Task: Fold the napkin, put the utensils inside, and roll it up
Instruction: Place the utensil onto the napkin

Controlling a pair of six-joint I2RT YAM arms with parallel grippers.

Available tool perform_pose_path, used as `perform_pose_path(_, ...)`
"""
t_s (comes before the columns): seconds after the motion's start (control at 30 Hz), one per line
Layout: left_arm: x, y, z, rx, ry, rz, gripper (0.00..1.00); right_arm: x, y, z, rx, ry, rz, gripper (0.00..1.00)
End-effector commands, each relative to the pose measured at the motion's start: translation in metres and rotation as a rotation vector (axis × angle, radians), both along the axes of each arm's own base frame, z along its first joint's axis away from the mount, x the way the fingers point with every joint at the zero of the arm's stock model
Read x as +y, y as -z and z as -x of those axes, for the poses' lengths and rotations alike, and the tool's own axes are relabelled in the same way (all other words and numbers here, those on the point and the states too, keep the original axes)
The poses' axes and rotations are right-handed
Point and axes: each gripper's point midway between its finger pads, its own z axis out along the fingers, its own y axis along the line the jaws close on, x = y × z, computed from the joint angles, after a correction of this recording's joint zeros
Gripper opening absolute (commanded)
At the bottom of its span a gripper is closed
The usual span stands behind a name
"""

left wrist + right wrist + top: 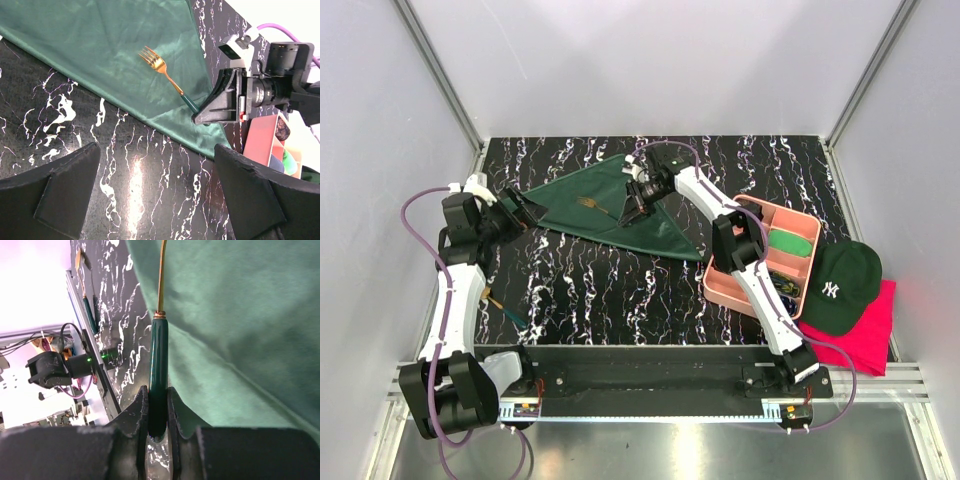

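Right hand (pixel 158 410) clenched on fork (pixel 167 76) handle, likely to lay it on folded napkin (pixel 590 205), far middle of table (pixel 620 290). Left hand (pixel 520 212) spread wide, empty, by left edge.

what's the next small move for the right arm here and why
Probably open the right jaws and let go. They are shut on the green handle of the fork, whose gold tines lie on the folded napkin, so it looks placed. A second utensil lies on the table near the left arm, not yet fetched.
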Motion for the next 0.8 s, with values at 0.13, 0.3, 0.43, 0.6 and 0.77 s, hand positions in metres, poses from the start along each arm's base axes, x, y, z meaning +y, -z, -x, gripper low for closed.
perform_pose_path(0.13, -0.005, -0.025, -0.005, -0.086, 0.040, -0.013, 0.99, 0.001, -0.008, -0.007, 0.015, -0.002, -0.057, 0.00)
perform_pose_path(0.3, -0.005, -0.024, -0.005, -0.085, 0.040, -0.013, 0.99, 0.002, -0.005, -0.006, 0.032, -0.006, -0.065, 0.00)
perform_pose_path(0.43, -0.004, -0.023, -0.005, -0.081, 0.038, -0.011, 0.99, 0.003, 0.001, -0.006, 0.049, -0.006, -0.066, 0.00)
perform_pose_path(0.6, -0.005, -0.023, -0.005, -0.080, 0.041, -0.009, 0.99, 0.004, 0.005, -0.006, 0.068, -0.002, -0.069, 0.00)
perform_pose_path(0.77, -0.005, -0.023, -0.005, -0.078, 0.042, -0.007, 0.99, 0.003, 0.011, -0.008, 0.073, 0.008, -0.056, 0.00)
